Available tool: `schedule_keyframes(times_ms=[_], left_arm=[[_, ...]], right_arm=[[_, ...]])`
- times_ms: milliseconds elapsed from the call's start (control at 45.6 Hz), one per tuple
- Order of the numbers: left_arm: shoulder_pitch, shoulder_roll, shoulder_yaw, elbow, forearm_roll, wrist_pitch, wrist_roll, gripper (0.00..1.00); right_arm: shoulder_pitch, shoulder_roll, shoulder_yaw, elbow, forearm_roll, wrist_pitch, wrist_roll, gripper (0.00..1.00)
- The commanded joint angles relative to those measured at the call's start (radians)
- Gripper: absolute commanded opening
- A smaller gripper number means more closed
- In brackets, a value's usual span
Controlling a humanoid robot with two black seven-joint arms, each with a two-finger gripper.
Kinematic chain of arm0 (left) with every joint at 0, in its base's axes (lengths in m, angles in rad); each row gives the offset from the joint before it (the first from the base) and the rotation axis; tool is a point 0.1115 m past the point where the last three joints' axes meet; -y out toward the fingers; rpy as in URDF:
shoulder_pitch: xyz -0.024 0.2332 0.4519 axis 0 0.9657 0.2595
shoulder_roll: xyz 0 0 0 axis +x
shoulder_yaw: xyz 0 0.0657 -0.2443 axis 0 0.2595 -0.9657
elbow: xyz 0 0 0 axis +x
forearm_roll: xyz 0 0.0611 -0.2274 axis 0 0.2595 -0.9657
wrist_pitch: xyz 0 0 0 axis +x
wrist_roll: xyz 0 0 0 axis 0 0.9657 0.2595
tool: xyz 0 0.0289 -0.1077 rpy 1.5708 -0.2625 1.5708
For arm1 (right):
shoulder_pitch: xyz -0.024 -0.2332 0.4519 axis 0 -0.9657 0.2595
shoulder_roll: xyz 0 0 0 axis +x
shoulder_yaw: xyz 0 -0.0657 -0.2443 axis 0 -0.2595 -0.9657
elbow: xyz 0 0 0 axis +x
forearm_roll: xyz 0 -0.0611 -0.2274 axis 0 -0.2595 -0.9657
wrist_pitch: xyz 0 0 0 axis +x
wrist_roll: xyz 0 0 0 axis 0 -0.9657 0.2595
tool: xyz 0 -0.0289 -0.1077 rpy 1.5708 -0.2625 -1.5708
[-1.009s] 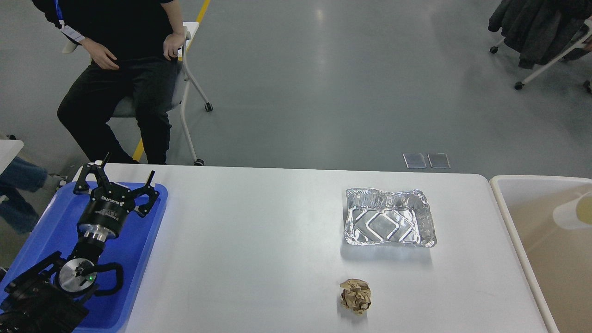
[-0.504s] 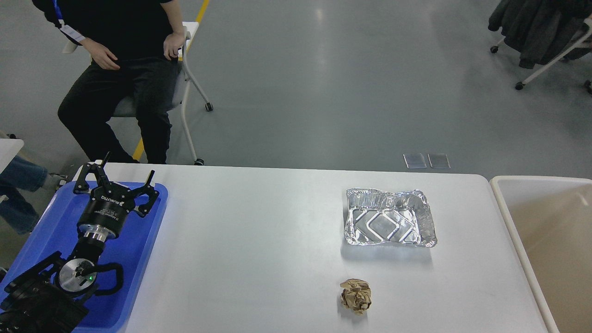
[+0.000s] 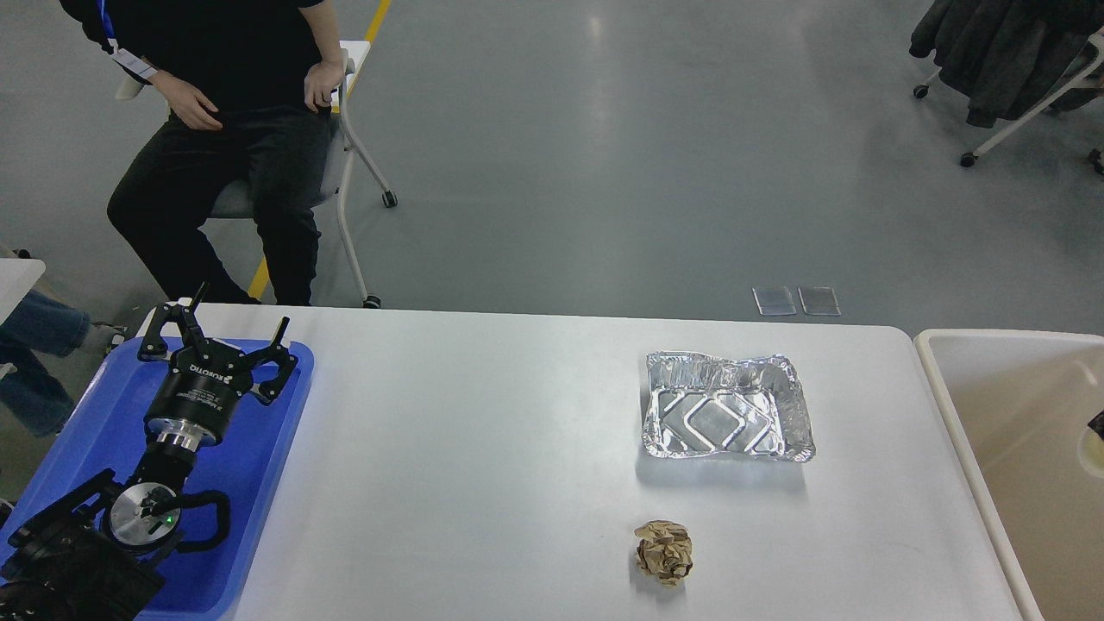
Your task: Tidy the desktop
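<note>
The white desktop (image 3: 483, 448) holds a crumpled silver foil tray (image 3: 726, 417) at the right middle and a crumpled brown paper ball (image 3: 663, 553) in front of it. My left gripper (image 3: 226, 332) is open and empty, hovering over the blue tray (image 3: 259, 483) at the left end, far from both things. At the right edge of the view, over the cream bin (image 3: 957, 414), a small dark part (image 3: 1098, 423) touches a pale round thing (image 3: 1094, 450). It is too cut off to tell whether this is my right gripper.
A person in black (image 3: 224, 129) sits on a chair behind the table's left far corner. A chair on wheels (image 3: 1018, 78) with dark coats over it stands far back right. Two small grey plates (image 3: 795, 300) lie on the floor behind the table.
A pale cup-like thing over the bin one second ago left the view, and a pale thing now shows lower at the right edge. The left arm, foil tray and paper ball have not moved.
</note>
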Motion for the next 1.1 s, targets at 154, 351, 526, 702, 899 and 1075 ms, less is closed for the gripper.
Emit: schedule_keyframes(times_ms=[154, 351, 526, 702, 899, 1075], left_arm=[[0.0, 0.0, 0.0, 0.0, 0.0, 0.0, 0.0, 0.99], [0.0, 0.0, 0.0, 0.0, 0.0, 0.0, 0.0, 0.99], [0.0, 0.0, 0.0, 0.0, 0.0, 0.0, 0.0, 0.99], [0.0, 0.0, 0.0, 0.0, 0.0, 0.0, 0.0, 0.99], [0.0, 0.0, 0.0, 0.0, 0.0, 0.0, 0.0, 0.99], [-0.002, 0.0, 0.0, 0.0, 0.0, 0.0, 0.0, 0.99]], right_arm=[[-0.033, 0.022, -0.01, -0.002, -0.02, -0.02, 0.002, 0.0], [-0.033, 0.024, -0.009, 0.002, -0.02, -0.02, 0.002, 0.0], [-0.033, 0.024, -0.003, 0.001, -0.019, -0.024, 0.003, 0.0], [-0.024, 0.017, 0.011, -0.001, -0.013, -0.043, 0.003, 0.61], [-0.021, 0.008, 0.057, 0.002, -0.002, -0.044, 0.002, 0.99], [-0.016, -0.013, 0.095, 0.005, 0.0, -0.037, 0.0, 0.99]])
